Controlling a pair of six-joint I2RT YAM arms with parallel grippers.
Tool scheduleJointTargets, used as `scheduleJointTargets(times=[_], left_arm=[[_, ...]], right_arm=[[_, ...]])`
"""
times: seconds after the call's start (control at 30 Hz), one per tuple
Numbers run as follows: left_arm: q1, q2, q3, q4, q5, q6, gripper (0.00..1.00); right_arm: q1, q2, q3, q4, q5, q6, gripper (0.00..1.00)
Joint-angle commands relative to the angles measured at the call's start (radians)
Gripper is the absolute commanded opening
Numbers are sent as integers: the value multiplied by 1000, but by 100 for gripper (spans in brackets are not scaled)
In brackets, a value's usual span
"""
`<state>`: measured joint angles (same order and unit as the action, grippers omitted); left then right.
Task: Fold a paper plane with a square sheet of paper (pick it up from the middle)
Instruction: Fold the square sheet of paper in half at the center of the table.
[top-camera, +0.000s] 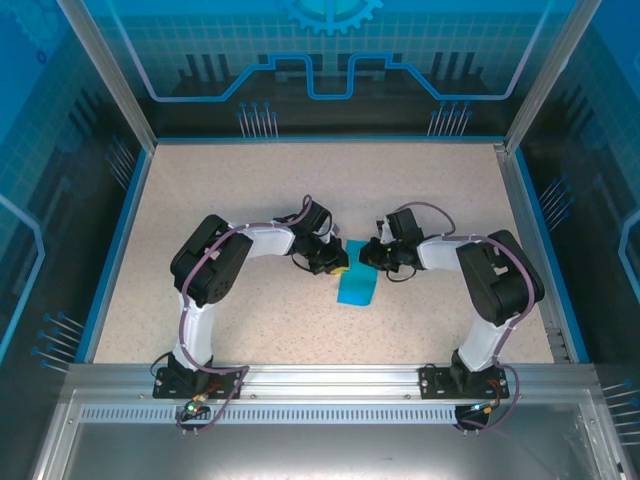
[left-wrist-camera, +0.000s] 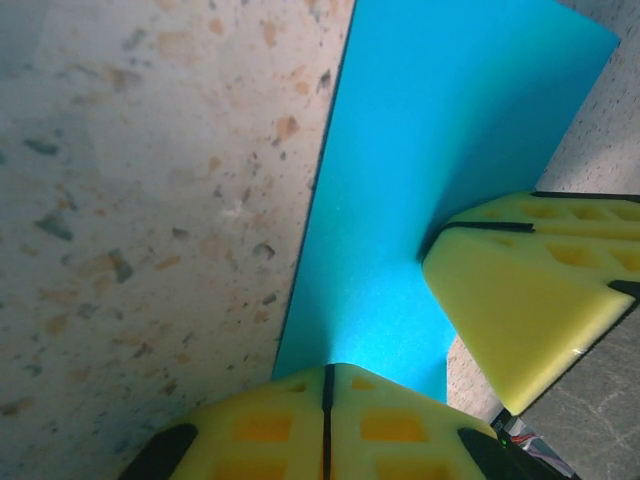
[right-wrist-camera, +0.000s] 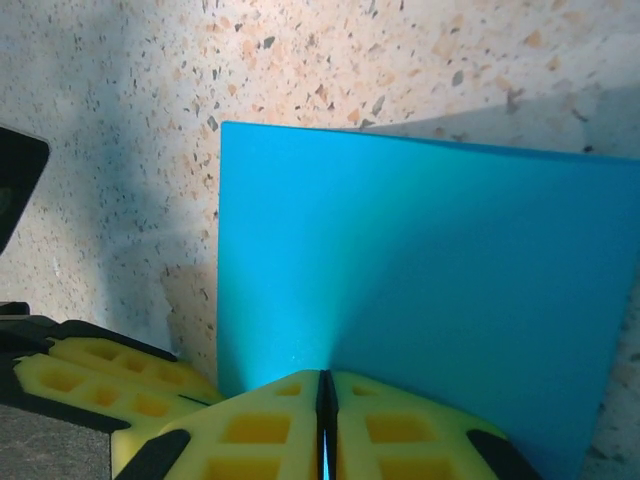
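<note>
Pinching the middle part of the blue sheet (top-camera: 357, 289) mid-table (top-camera: 200, 200), your left claw (left-wrist-camera: 325, 395) and right claw (right-wrist-camera: 322, 395) clamp it side by side — its length runs back toward the near edge.

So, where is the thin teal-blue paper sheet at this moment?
In the top view, the thin teal-blue paper sheet is near the middle of the speckled table, gripped around its middle by the left claw and the right claw.

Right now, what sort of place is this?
Probably a robot demonstration or test cell: a speckled table walled by blue circuit-patterned panels, with a left arm and a right arm bolted to an aluminium rail at its near edge.
</note>
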<state>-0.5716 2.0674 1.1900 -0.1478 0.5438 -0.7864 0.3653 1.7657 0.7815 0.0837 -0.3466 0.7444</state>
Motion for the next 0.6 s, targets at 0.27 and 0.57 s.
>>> scheduleJointTargets(times=[0.27, 0.57], left_arm=[[-17, 146, -96, -191, -146, -2, 9], [-17, 140, -88, -193, -143, -2, 9]], right_arm=[[-176, -6, -43, 7, 49, -55, 11], [-95, -136, 12, -72, 73, -50, 12]])
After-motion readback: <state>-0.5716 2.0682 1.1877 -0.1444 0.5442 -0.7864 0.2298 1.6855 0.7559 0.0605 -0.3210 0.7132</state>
